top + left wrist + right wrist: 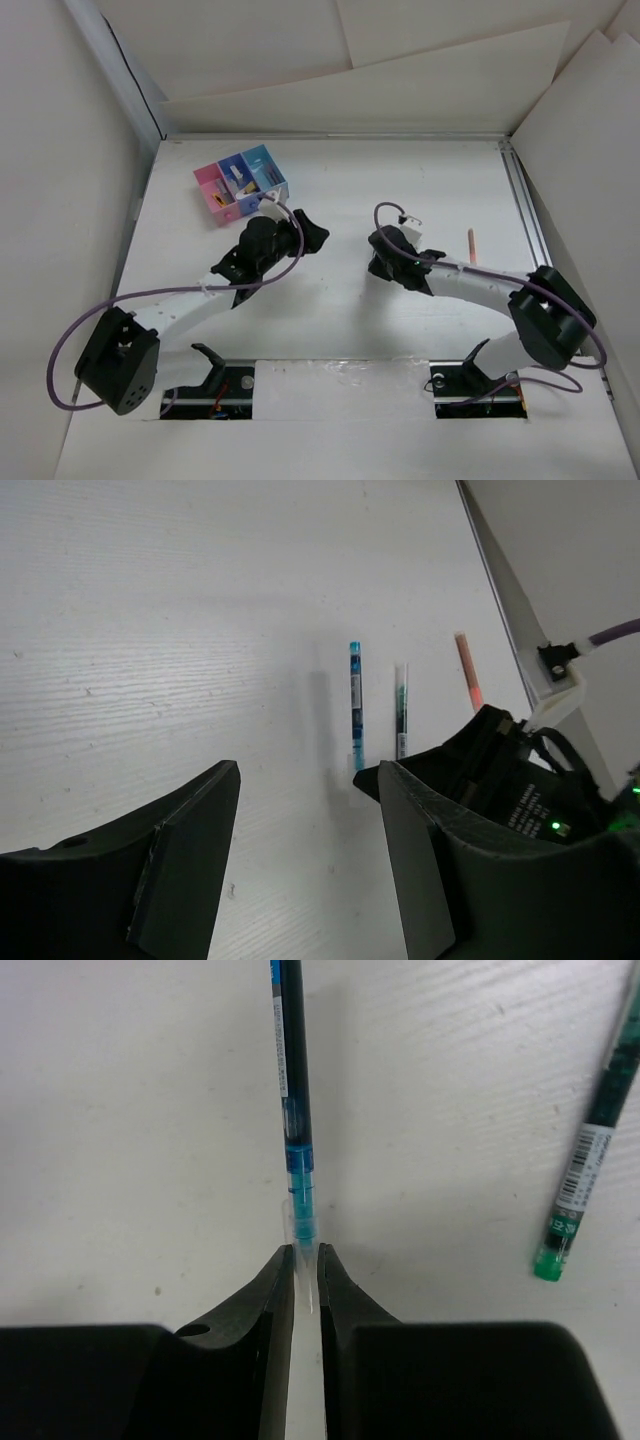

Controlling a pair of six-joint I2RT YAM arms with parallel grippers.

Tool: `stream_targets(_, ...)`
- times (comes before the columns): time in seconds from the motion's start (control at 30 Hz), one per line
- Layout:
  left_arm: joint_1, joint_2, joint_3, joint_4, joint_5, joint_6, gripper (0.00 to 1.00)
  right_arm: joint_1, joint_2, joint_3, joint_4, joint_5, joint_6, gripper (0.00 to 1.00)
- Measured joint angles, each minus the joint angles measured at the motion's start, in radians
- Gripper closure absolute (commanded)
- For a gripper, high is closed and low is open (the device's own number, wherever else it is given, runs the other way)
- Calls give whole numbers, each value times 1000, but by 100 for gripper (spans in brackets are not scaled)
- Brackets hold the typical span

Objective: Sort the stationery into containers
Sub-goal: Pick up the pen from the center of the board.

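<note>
My right gripper point(306, 1250) is shut on the clear-capped end of a blue pen point(292, 1080) held just above the white table. A dark green pen point(590, 1150) lies to its right. In the left wrist view the blue pen point(355, 695), green pen point(401, 705) and pink pen point(468, 670) are side by side, with the right gripper's black body at the blue pen's near end. My left gripper point(308, 780) is open and empty above bare table. The pink point(215, 190), dark blue point(238, 177) and light blue point(264, 167) bins stand at the back left, with small items inside.
The pink pen point(471, 245) lies right of the right gripper point(380, 262). The left gripper point(305, 232) hovers just right of the bins. White walls enclose the table; a metal rail point(522, 200) runs along the right edge.
</note>
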Motion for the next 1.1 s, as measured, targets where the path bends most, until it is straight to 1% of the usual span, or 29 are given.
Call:
stream_targets(0.17, 0, 93, 46, 0, 49, 1, 45, 2, -91, 2, 55, -39, -130, 100)
stream_targets(0.3, 0, 186, 80, 0, 131, 2, 39, 2, -164, 1, 100, -129, -212, 100)
stream_targets(0.4, 0, 242, 98, 3, 196, 1, 37, 3, -200, -10, 140, -207, -256, 100)
stream_targets(0.53, 0, 274, 99, 32, 254, -5, 37, 8, -207, -27, 164, -291, -295, 100)
stream_targets(0.73, 0, 282, 99, 77, 268, -27, 37, 30, -207, -39, 179, -389, -328, 100)
stream_targets(0.8, 0, 285, 99, 100, 272, -34, 40, 37, -207, -40, 182, -414, -336, 100)
stream_targets(0.9, 0, 305, 100, 123, 277, -43, 60, 49, -207, -40, 196, -447, -344, 100)
stream_targets(1.03, 0, 333, 100, 126, 271, -48, 75, 62, -207, -40, 213, -472, -354, 100)
stream_targets(1.07, 0, 334, 100, 124, 269, -49, 81, 62, -206, -40, 213, -477, -357, 100)
stream_targets(1.1, 0, 334, 101, 126, 269, -59, 91, 62, -204, -40, 214, -481, -360, 100)
